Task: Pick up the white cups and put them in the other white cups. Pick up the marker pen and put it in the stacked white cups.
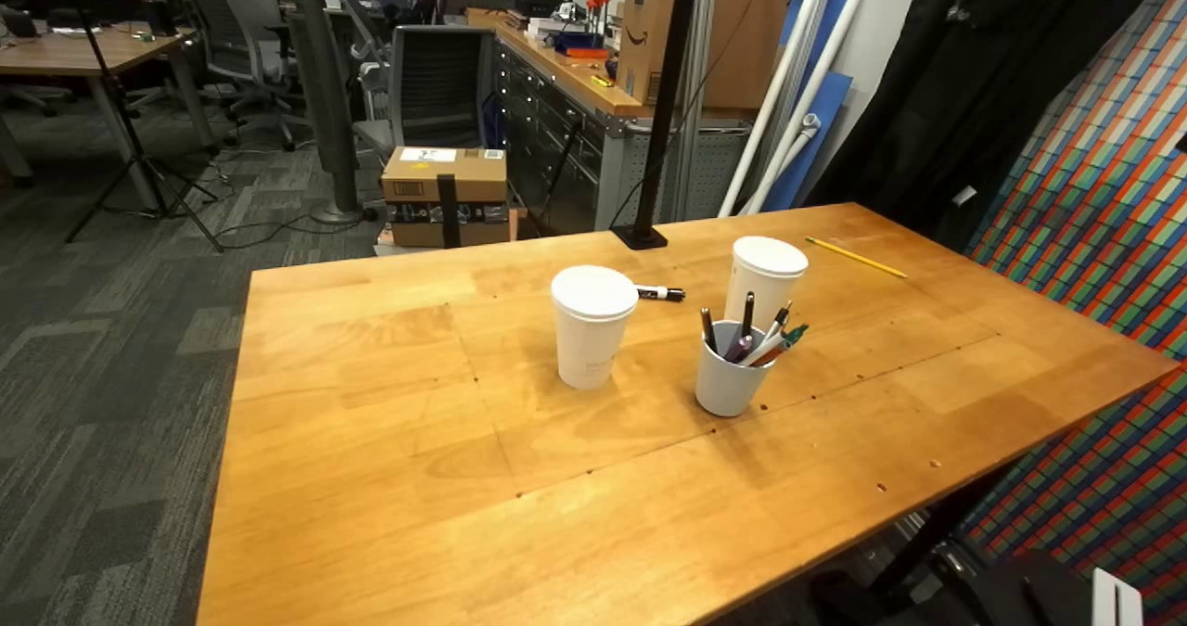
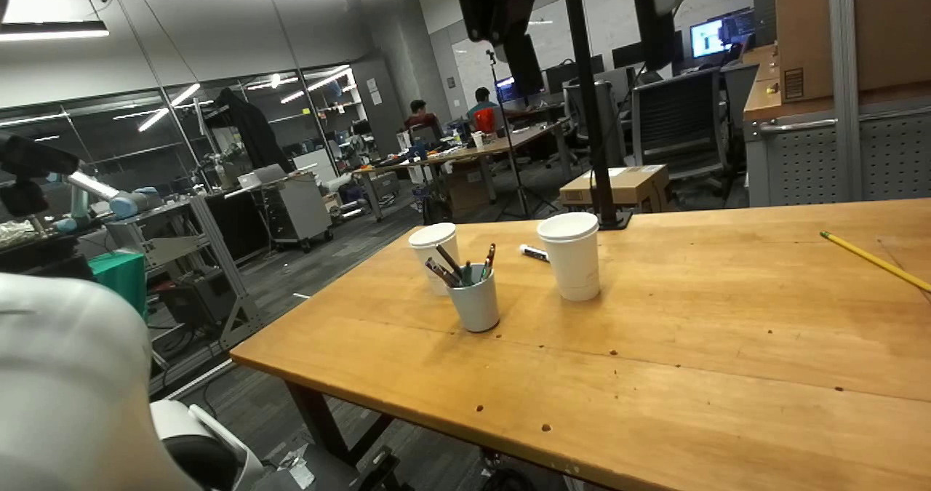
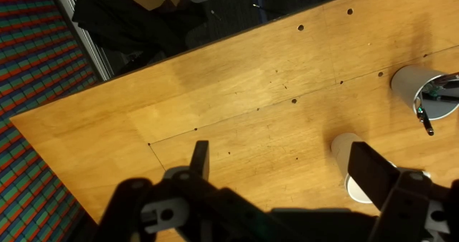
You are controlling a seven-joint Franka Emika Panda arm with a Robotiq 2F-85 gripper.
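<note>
Two white cups stand upright and apart on the wooden table. The cup nearer the pencil (image 1: 756,287) also shows in an exterior view (image 2: 573,265). The farther cup (image 1: 589,338) shows there too (image 2: 429,251). Their white tops have a thick rim; I cannot tell whether they are lidded. The black and white marker pen (image 1: 658,293) lies on the table behind the cups, partly hidden in both exterior views (image 2: 534,252). My gripper (image 2: 590,51) is open and empty, high above the table. In the wrist view (image 3: 283,163) its right finger partly covers a cup (image 3: 344,149).
A grey pen holder (image 1: 728,389) full of pens stands close to the cups; it also shows in the wrist view (image 3: 408,86). A yellow pencil (image 1: 855,258) lies near the table's side. A black pole (image 1: 658,125) rises from the table's edge.
</note>
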